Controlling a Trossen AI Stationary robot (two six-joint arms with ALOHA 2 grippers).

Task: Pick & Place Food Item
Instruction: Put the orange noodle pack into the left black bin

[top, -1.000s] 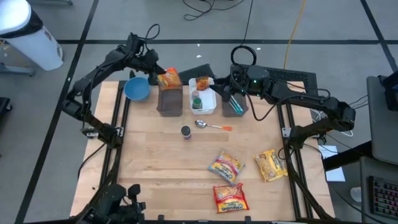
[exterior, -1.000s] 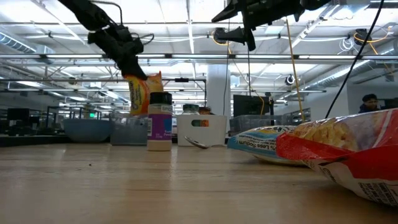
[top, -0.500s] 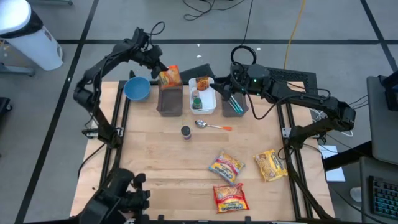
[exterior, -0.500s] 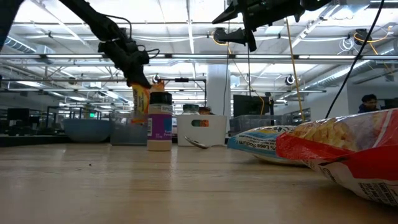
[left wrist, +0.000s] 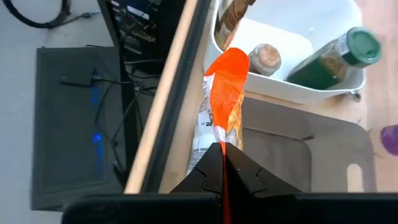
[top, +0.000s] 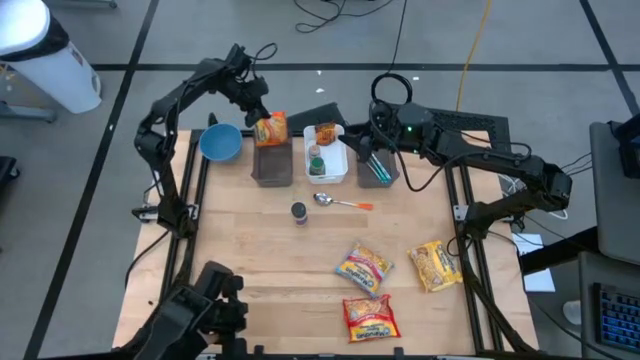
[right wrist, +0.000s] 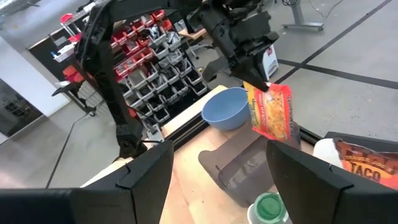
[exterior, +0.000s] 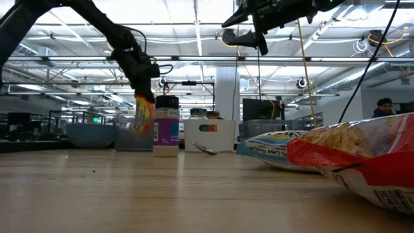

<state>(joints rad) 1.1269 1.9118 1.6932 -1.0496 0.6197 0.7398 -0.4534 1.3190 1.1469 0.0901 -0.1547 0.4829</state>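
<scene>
An orange snack packet (top: 271,128) hangs over the far end of the grey bin (top: 273,162), with my left gripper (top: 257,108) shut on it. The right wrist view shows the packet (right wrist: 272,112) from its broad side, just above the bin (right wrist: 245,163). Beside the grey bin stands a white bin (top: 340,172) with jars and a taco packet in it. My right gripper (top: 372,138) hovers open and level, high over the bins at the far right, with nothing between its fingers (right wrist: 148,174). My left gripper pinches the packet's upper edge (left wrist: 222,144) between its two fingers. The fingers come from above, slanting down toward the table's right side. The packet hangs below them, lifted clear, its lower end (right wrist: 280,138) near the grey bin's rim.
A blue bowl (top: 219,143) sits left of the grey bin. A spice jar (top: 299,212) and a spoon (top: 340,202) lie mid-table. Three food packets (top: 363,268), (top: 433,265), (top: 370,317) lie near the front right. A third bin (top: 378,168) stands under my right arm.
My left gripper has sunk toward the grey bin and tipped more steeply downward, staying shut on the packet. The packet has come down with it and turned, so the low view shows it narrower.
</scene>
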